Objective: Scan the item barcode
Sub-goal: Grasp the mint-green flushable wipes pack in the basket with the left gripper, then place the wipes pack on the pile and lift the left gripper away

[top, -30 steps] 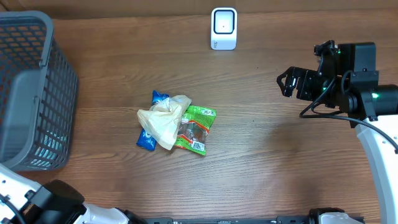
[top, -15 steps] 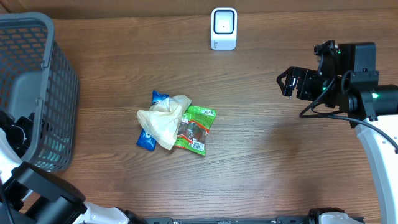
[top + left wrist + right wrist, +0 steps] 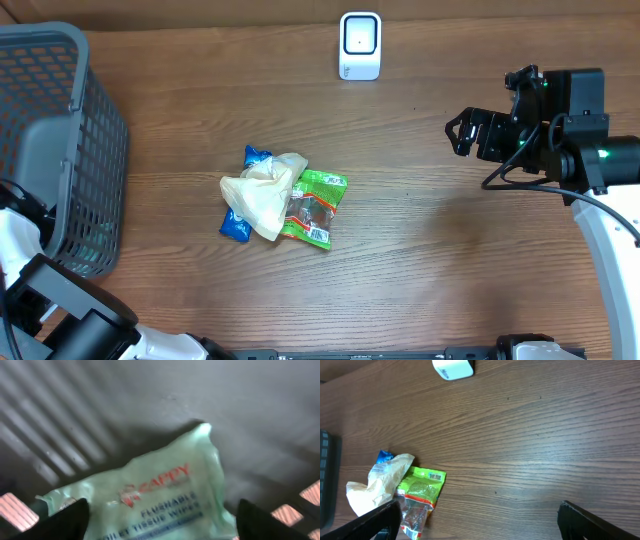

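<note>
My left claw (image 3: 162,521) stands wide apart astride a pale green flushable wipes pack (image 3: 160,485) lying in the grey basket (image 3: 60,120); I cannot tell whether it touches. My right claw (image 3: 482,520) hangs fully spread, empty, above the desk (image 3: 530,435).

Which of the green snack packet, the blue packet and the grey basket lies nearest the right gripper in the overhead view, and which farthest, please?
1. The green snack packet, mid-table, to the left of the right gripper.
2. The blue packet, at the pile's far left side.
3. The grey basket, at the table's left edge.
</note>
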You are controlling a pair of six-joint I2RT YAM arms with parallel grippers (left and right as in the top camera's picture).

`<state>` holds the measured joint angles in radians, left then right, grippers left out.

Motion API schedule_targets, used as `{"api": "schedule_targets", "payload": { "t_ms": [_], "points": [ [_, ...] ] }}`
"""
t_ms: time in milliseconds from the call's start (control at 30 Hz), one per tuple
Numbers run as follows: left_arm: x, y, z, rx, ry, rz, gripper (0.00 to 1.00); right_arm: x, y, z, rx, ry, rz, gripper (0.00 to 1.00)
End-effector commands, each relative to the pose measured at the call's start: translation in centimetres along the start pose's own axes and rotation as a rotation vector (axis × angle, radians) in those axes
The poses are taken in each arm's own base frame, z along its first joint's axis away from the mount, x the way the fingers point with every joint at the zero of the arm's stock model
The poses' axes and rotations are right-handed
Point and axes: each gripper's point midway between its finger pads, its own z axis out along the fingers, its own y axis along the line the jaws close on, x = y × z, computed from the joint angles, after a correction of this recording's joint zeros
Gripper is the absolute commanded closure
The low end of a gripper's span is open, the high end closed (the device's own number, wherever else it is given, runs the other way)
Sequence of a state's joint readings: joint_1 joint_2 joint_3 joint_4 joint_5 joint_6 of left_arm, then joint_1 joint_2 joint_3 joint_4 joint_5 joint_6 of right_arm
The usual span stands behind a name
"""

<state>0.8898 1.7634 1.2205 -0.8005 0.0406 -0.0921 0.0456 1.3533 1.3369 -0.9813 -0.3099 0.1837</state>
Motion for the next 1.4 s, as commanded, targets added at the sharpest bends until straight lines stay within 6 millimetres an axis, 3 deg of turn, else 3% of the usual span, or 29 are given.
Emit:
{"api": "schedule_targets", "payload": {
  "t_ms": [0,100,167,200,267,300,467,600,700,867,1033,1167,1267,1367],
  "points": [
    [2.5,0.4,1.6,-0.012,0.056,0.001,0.3,-0.4,0.0,-0.3,0.002,-0.015,0.002,0.0],
    [2.9,0.5,2.2,-0.012,0.056,0.001,0.45,-0.4,0.0,-0.3,0.002,-0.015,0.002,0.0],
    [3.0,0.5,2.3,-0.012,0.056,0.001,0.6,-0.4,0.0,-0.3,0.002,-0.015,0.002,0.0],
    [2.9,0.5,2.3,-0.012,0.051,0.001,0.74,-0.4,0.0,-0.3,0.001,-0.015,0.003,0.0],
    [2.6,0.4,2.3,-0.01,0.037,-0.002,0.92,-0.4,0.0,-0.3,0.001,-0.015,0.002,0.0],
    [2.4,0.4,2.3,-0.009,0.031,-0.003,0.96,-0.4,0.0,-0.3,0.001,-0.015,0.003,0.0],
    [0.7,-0.1,1.5,0.015,-0.01,-0.054,0.96,-0.4,0.0,-0.3,0.001,-0.015,0.002,0.0],
    [-2.1,-2.0,-1.0,0.114,-0.063,-0.062,0.96,-0.4,0.0,-0.3,0.001,-0.015,0.003,0.0],
    [-4.8,-4.0,-4.5,0.213,-0.114,-0.049,0.96,-0.4,0.0,-0.3,0.001,-0.015,0.003,0.0],
    [-8.9,-6.4,-12.9,0.329,-0.22,-0.017,0.96,-0.5,0.0,-0.3,0.001,-0.018,0.002,0.0],
    [-10.5,-8.2,-21.8,0.4,-0.333,0.062,0.96,-0.5,0.0,-0.3,0.0,-0.018,0.025,0.0],
    [-8.6,-11.5,-29.0,0.511,-0.394,0.208,0.96,-0.5,0.0,-0.3,0.0,-0.018,0.026,0.0],
    [-6.3,-14.1,-31.6,0.557,-0.402,0.338,0.96,-0.5,0.0,-0.3,0.0,-0.017,0.027,0.0],
    [-3.5,-17.1,-32.3,0.586,-0.367,0.474,0.96,-0.5,0.0,-0.3,0.0,-0.018,0.028,0.0]
  ]
}}
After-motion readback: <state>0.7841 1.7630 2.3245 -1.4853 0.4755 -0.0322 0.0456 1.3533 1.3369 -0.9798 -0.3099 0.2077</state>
